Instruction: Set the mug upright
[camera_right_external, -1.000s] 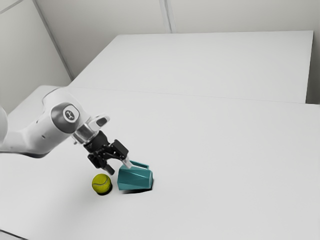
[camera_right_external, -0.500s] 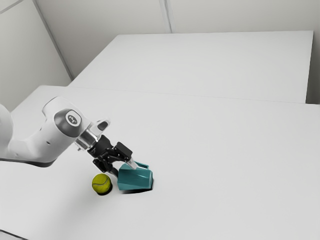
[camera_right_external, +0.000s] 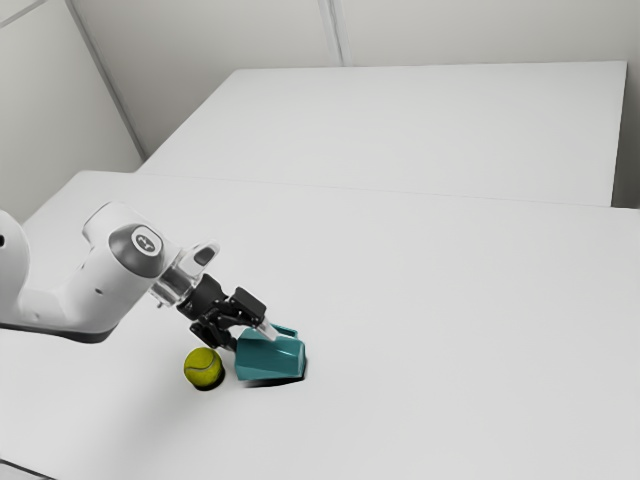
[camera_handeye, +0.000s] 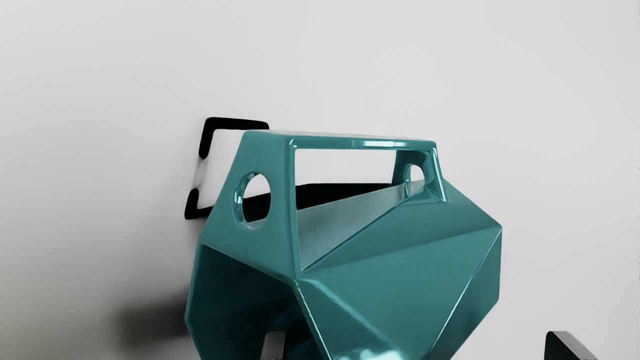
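The teal faceted mug lies on its side on the white table, its body toward the exterior view's bottom centre. My gripper is at the mug from the exterior view's left, one finger over its upper side. In the wrist view the mug shows its handle and dark open mouth. There the gripper stands open, with one fingertip in front of or inside the mouth and the other outside, apart from the wall. How deep the first one sits is unclear.
A yellow-green tennis ball rests on the white table close to the mug's mouth end and below the gripper in the exterior view. Pale walls stand behind the table.
My hand has moved down and toward the exterior view's right, closer to the mug, mostly in the first half second. The mug and ball have stayed put.
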